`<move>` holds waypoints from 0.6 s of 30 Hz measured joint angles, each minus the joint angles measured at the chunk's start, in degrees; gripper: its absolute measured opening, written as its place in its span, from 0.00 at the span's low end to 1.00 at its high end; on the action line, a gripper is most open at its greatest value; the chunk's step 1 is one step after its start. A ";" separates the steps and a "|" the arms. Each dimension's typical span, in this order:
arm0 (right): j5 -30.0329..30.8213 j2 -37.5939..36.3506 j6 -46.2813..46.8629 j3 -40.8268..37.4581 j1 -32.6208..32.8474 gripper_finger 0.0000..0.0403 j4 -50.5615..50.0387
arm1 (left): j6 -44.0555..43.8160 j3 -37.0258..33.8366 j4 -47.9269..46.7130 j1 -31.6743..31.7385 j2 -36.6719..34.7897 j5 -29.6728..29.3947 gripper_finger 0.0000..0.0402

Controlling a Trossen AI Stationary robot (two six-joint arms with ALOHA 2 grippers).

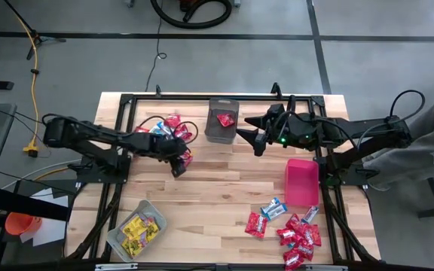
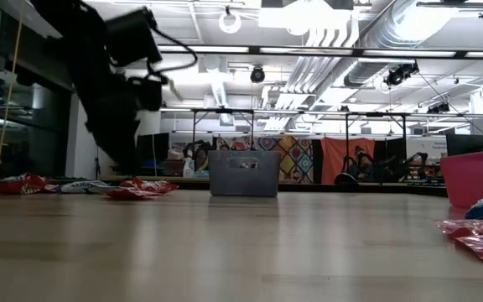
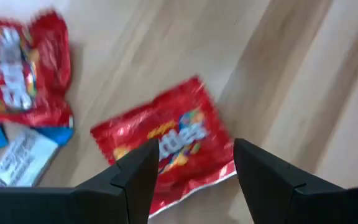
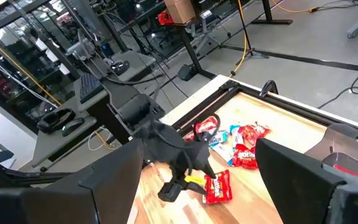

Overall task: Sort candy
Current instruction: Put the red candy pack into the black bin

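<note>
My left gripper (image 1: pixel 179 168) (image 3: pixel 191 163) is open and points steeply down over a red candy packet (image 3: pixel 166 146) (image 1: pixel 187 157) lying flat on the wood. One finger stands to each side of the packet; whether they touch it I cannot tell. More candy, red and blue-and-white (image 1: pixel 168 129) (image 3: pixel 17 93), lies beside it toward the far left. My right gripper (image 1: pixel 256 140) (image 4: pixel 197 149) hangs open and empty, high near the dark grey bin (image 1: pixel 222 120), which holds one red packet (image 1: pixel 225 119). A second heap of candy (image 1: pixel 292 232) lies at the near right.
A pink bin (image 1: pixel 301 182) stands on the right of the table. A clear grey bin (image 1: pixel 119 237) with yellow packets (image 1: pixel 139 229) sits at the near left corner. Bare wood (image 1: pixel 224 188) lies in the middle. A person's trouser leg shows beyond the right edge.
</note>
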 joint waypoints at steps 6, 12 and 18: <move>-0.01 0.00 0.18 0.00 0.00 0.76 -1.38 | -0.99 0.09 1.04 0.71 6.07 -1.11 0.49; -0.01 0.00 1.25 0.00 0.00 0.76 -1.40 | 0.86 0.17 1.38 0.12 7.83 -1.95 0.43; -0.01 0.00 1.27 0.00 0.02 0.76 -1.83 | -1.34 -0.20 1.68 -1.30 4.65 -0.62 0.07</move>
